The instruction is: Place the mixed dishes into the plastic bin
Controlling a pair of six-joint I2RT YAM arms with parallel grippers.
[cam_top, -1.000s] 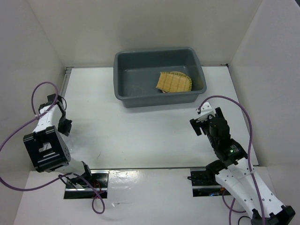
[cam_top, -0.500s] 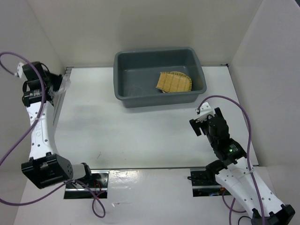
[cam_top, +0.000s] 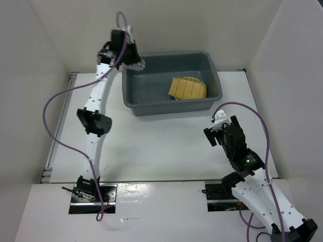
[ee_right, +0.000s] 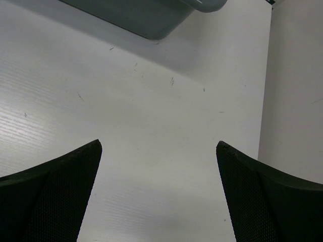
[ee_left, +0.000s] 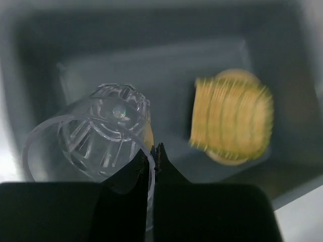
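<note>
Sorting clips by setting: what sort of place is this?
Probably a lab robot cell, not a kitchen: white panel walls box in a table, the left arm and right arm are bolted at its near edge, and a grey plastic bin sits on it.

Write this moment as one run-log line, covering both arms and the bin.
left jaws: shut on glass cup, held above bin | right jaws: open, empty, above table | bin: bamboo tray inside

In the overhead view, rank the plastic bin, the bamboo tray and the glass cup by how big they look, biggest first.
1. plastic bin, by far the largest.
2. bamboo tray, lying inside it.
3. glass cup, smallest; it is blurred and raised nearer the camera, which does not change its rank.
</note>
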